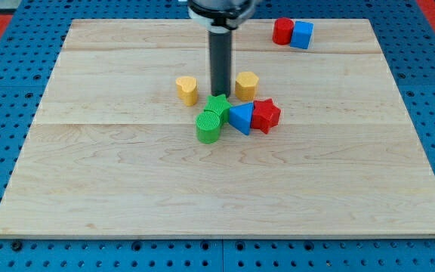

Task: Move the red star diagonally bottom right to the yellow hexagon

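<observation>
The red star (266, 115) lies near the board's middle, touching the blue triangle (242, 118) on its left. The yellow hexagon (246, 85) stands just above and to the left of the red star. My tip (220, 94) is down between the yellow hexagon and the yellow heart (187, 89), right above the green star (217, 106). The tip is left of the red star and apart from it.
A green cylinder (209, 126) sits below the green star, touching it. A red cylinder (282, 31) and a blue cube (302, 34) stand together at the view's top right. The wooden board (127, 189) is ringed by blue pegboard.
</observation>
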